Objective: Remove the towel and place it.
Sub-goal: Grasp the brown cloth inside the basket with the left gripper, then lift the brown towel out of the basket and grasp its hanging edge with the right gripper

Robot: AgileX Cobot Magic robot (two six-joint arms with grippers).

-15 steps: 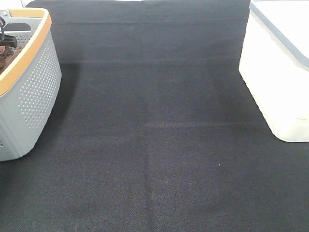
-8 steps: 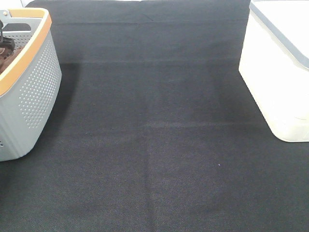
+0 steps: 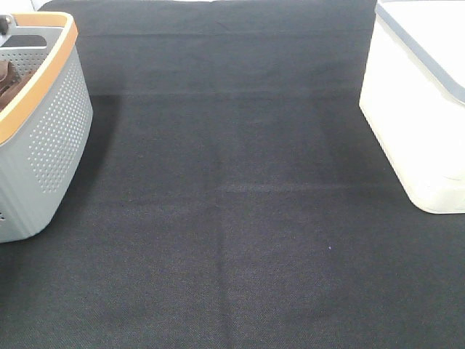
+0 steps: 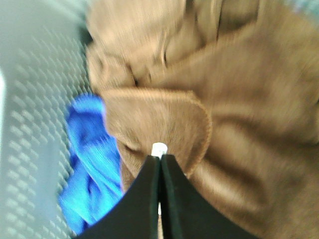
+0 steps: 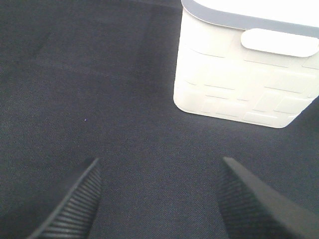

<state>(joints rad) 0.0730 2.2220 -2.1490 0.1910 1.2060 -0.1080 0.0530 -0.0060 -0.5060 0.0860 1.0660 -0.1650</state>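
The towel (image 4: 234, 99) is a crumpled reddish-brown terry cloth that fills most of the left wrist view, blurred. It lies inside the grey basket (image 3: 51, 123) at the table's left edge, where only a sliver of the towel (image 3: 6, 76) shows in the high view. My left gripper (image 4: 159, 158) is shut, its black fingers pressed together with the tips pinching a folded flap of the towel. My right gripper (image 5: 159, 199) hangs open over the bare black table cover, with nothing between its fingers.
A blue cloth (image 4: 92, 164) lies beside the towel against the perforated basket wall (image 4: 30, 124). A white lidded bin (image 3: 414, 109) stands at the right edge of the table, and the same white bin (image 5: 239, 74) stands ahead of the right gripper. Black cloth (image 3: 232, 218) covers the table.
The left gripper's dark parts, seen above the basket a second ago, have risen almost out of the high view. The right arm has not moved.
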